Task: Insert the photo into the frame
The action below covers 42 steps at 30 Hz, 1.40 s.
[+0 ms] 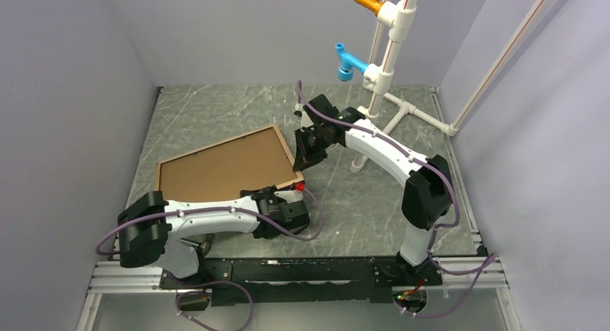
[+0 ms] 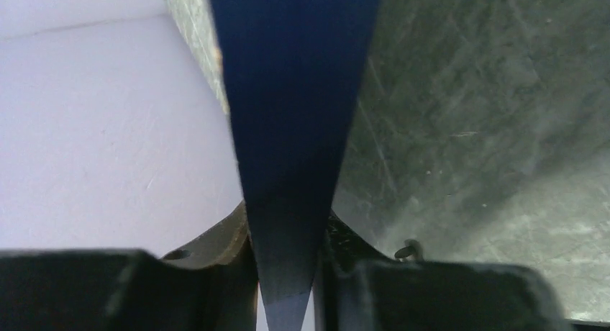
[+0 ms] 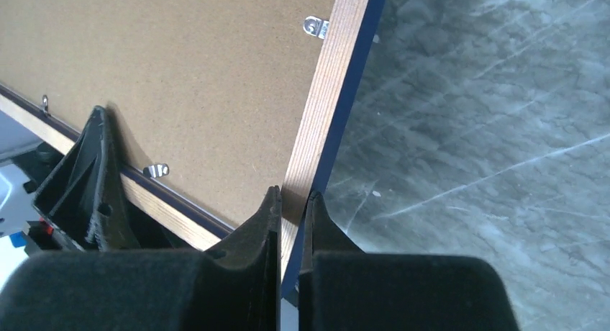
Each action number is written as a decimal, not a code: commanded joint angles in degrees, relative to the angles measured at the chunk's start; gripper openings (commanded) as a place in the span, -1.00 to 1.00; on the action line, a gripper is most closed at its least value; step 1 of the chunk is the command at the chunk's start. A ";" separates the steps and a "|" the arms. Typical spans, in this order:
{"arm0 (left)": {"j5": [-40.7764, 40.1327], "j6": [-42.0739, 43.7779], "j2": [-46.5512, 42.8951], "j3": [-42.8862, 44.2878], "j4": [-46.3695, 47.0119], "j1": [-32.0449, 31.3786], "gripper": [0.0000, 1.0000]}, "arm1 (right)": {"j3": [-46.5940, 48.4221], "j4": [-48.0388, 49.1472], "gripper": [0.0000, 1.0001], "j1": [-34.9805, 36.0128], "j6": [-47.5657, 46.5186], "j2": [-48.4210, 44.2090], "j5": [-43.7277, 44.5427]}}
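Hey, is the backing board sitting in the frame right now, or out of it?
In: the brown backing board fills the opening of the frame, inside its wood rails.

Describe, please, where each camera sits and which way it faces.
Top external: fixed above and behind the bases, looking down at the table, the frame and both arms.
Left wrist: on the left arm, looking along the left tool, which grips the frame's navy rail.
Right wrist: on the right arm, looking along the right tool, just above the rail beside the backing board.
Shared: both wrist views show the navy rail and table.
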 commanded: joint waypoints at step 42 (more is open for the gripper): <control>25.42 4.42 -30.60 10.08 1.36 0.79 -1.00 | -47.33 72.22 0.99 0.92 -52.09 -49.13 -34.32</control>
